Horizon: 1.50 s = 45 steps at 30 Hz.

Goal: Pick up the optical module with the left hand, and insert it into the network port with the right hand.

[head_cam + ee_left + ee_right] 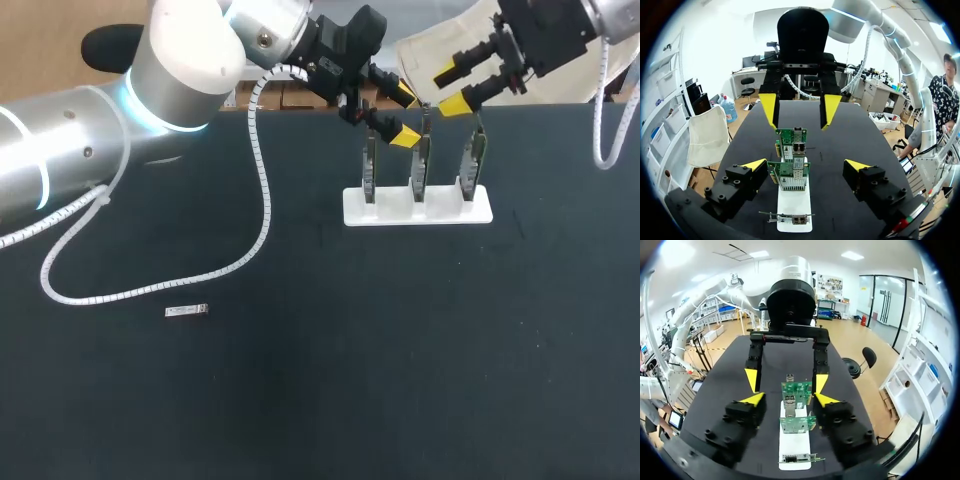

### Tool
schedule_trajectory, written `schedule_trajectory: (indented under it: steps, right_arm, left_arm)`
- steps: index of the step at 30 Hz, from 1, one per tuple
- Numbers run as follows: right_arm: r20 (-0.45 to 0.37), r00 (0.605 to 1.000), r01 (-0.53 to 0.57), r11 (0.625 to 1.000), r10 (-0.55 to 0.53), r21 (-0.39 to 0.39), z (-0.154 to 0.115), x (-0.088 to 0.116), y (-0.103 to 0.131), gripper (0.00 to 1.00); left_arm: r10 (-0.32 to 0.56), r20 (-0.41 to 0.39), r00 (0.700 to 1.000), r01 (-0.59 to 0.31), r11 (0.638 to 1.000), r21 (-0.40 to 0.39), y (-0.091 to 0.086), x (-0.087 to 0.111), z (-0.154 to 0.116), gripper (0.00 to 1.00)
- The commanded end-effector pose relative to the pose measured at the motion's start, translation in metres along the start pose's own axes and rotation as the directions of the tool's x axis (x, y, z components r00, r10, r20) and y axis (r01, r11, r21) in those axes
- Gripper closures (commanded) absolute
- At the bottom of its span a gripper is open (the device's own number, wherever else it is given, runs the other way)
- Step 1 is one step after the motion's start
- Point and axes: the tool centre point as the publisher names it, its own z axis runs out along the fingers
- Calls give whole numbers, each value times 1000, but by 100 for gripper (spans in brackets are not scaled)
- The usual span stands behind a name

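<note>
The optical module [187, 311], a small silver bar, lies alone on the black table at the left, far from both grippers; neither wrist view shows it. A white stand [418, 208] holds three upright green network cards [420, 160]. My left gripper [402, 116] hangs open over the stand's left end and holds nothing. My right gripper [451, 88] faces it from the stand's right end, its fingers apart and empty. In the left wrist view my left gripper [806, 170] straddles the middle card [789, 172]. In the right wrist view my right gripper [789, 400] stands over the cards [797, 422] without touching them.
A white spiral cable [262, 200] from my left arm droops onto the table left of the stand. The stand [794, 205] sits near the table's far edge. Wide black table lies in front and to the right.
</note>
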Motion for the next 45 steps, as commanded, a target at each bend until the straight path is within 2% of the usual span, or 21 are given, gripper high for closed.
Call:
schedule_trajectory:
  steps: [1, 15, 32, 45]
  right_arm:
    - [6, 1000, 9, 1000, -9, 11, 0, -2, 3, 100]
    - [28, 999, 40, 999, -40, 6, 7, -16, -1, 100]
    - [17, 999, 29, 999, -28, -14, 17, -11, -8, 100]
    - [-8, 1000, 12, 999, -13, -32, 21, -3, -4, 100]
  left_arm:
    - [-2, -5, 1000, 2, 1000, 3, 2, -1, 0, 0]
    - [-2, -5, 1000, 2, 1000, 3, 2, -1, 0, 0]
    - [-2, -5, 1000, 2, 1000, 3, 2, -1, 0, 0]
    - [-2, -5, 1000, 2, 1000, 3, 2, -1, 0, 0]
